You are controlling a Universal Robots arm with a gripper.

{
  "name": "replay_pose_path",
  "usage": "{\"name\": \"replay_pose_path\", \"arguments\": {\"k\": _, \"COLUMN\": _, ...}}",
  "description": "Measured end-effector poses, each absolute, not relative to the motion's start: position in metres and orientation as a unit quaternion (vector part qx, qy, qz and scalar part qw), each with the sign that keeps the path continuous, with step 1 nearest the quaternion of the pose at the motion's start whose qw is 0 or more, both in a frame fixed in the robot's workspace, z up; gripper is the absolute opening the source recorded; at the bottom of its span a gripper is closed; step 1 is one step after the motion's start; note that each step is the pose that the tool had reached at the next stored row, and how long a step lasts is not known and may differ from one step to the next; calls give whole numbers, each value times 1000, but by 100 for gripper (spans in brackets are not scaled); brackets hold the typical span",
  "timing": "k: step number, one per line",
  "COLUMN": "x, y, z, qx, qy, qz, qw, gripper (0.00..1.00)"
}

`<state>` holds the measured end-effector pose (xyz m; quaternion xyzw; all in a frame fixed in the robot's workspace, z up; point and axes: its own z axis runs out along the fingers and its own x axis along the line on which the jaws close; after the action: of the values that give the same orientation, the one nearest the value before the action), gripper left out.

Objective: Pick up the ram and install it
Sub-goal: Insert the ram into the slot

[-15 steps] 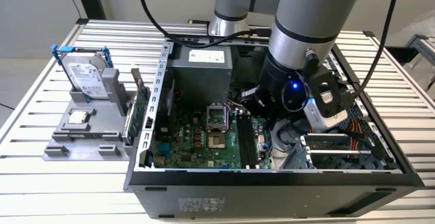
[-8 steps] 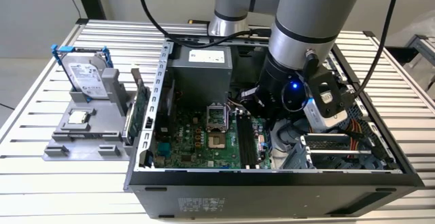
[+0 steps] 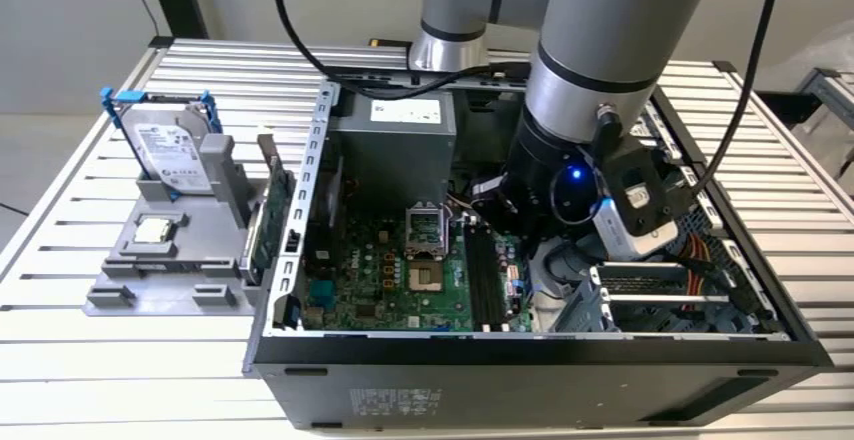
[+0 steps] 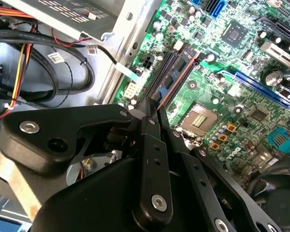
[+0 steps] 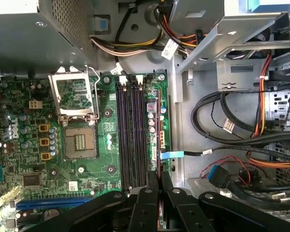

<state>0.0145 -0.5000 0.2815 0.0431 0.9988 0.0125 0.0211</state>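
Note:
The ram (image 4: 176,75) is a thin blue stick with an orange-lit edge. It stands on edge in line with the black memory slots (image 5: 131,130) on the green motherboard (image 5: 106,159), at the slot nearest the board's edge. I also see the ram (image 5: 155,162) edge-on in the first wrist view. My gripper (image 4: 152,108) is shut on the middle of the ram, its black fingers (image 5: 150,186) pressed together around it. In the exterior view my arm (image 3: 587,90) reaches down into the open computer case (image 3: 534,345).
A grey power supply (image 3: 394,150) stands at the back of the case and a drive cage (image 3: 667,295) with cables (image 5: 232,125) beside the slots. The CPU socket (image 5: 79,140) lies nearby. On the exterior view's left, a grey fixture (image 3: 160,270) holds a green card (image 3: 274,220) and a hard drive (image 3: 174,155).

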Motion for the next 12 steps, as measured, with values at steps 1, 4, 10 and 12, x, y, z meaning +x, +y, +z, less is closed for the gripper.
{"name": "replay_pose_path", "arguments": {"k": 1, "x": 15, "y": -500, "z": 280, "qx": 43, "qy": 999, "qz": 13, "qw": 21, "gripper": 0}}
{"name": "replay_pose_path", "arguments": {"k": 4, "x": 15, "y": -500, "z": 277, "qx": 43, "qy": 999, "qz": 13, "qw": 21, "gripper": 0}}
{"name": "replay_pose_path", "arguments": {"k": 10, "x": 15, "y": -500, "z": 269, "qx": 43, "qy": 999, "qz": 13, "qw": 21, "gripper": 0}}
{"name": "replay_pose_path", "arguments": {"k": 12, "x": 14, "y": -500, "z": 267, "qx": 42, "qy": 999, "qz": 13, "qw": 21, "gripper": 0}}
